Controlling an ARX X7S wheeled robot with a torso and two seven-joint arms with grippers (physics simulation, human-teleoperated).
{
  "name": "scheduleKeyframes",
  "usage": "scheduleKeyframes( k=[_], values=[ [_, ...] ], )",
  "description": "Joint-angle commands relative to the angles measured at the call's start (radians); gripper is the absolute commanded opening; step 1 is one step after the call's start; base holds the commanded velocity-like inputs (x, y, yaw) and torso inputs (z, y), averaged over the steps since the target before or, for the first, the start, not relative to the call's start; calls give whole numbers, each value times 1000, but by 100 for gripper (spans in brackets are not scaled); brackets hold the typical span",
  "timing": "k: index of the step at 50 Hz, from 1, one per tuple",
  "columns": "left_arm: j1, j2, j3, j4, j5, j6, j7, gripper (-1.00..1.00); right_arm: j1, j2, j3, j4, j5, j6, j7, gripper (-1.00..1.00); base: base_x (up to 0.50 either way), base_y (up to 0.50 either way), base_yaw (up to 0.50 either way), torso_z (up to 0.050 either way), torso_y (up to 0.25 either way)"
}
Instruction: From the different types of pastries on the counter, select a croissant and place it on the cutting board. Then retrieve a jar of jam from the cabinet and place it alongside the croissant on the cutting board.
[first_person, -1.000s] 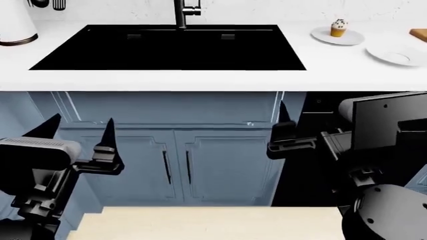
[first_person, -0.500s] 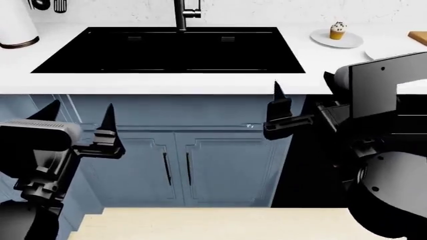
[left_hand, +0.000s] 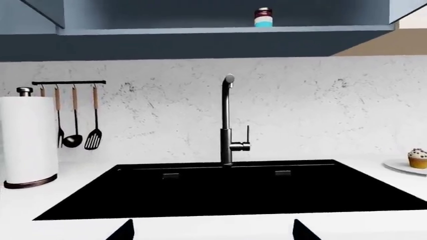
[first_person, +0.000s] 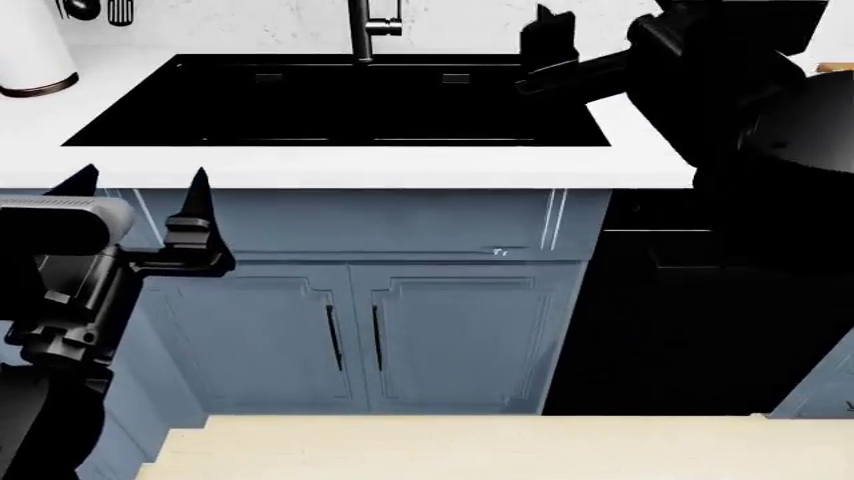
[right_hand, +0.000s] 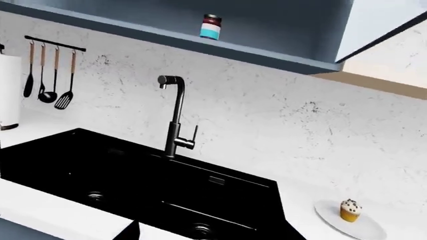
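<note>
Both tools empty: the jam is unfetched and the croissant and board are out of sight.

Our right tool is raised over the black sink and our left tool is held in front of the desk, higher than its top; both stand open, gripping nothing. The jar of jam sits on the open cabinet shelf, high above and well beyond the right tool. Of the pastries, we see only the cupcake on its plate.

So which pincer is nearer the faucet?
Right. The right pincer is up over the sink's right part, well short of the faucet. The left pincer is in front of the counter, higher than its top.
</note>
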Motion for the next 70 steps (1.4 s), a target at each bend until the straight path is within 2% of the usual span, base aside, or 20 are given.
scheduleKeyframes(
  k=[1,8,17,36,39,48,61,70],
  values=[
    [-26,-6,-16,3,-22,-25,-8,100,301,-119,-90,264,-93,75,-130,100,0,0,0,0,0],
    [-16,-8,-17,-16,-12,6,-4,100,423,-189,-159,433,-219,34,-242,100,0,0,0,0,0],
    [-11,-6,-19,-37,-7,28,-3,100,555,-320,-254,739,-393,-98,-414,100,0,0,0,0,0],
    [-45,-40,7,-64,5,34,5,100,902,-622,-381,1512,-624,-349,-719,100,0,0,0,0,0],
    [-61,-51,13,-72,6,26,7,100,925,-625,-422,1528,-568,-360,-707,100,0,0,0,0,0],
    [-71,-79,40,-84,25,28,15,100,928,-626,-344,1499,-651,-328,-685,100,0,0,0,0,0],
    [-54,-96,61,-97,55,51,13,100,928,-626,-463,1485,-554,-349,-653,100,33,69,0,0,0],
    [-53,-103,71,-98,66,56,7,100,928,-626,-416,1445,-616,-319,-653,100,99,175,0,0,0]
  ],
)
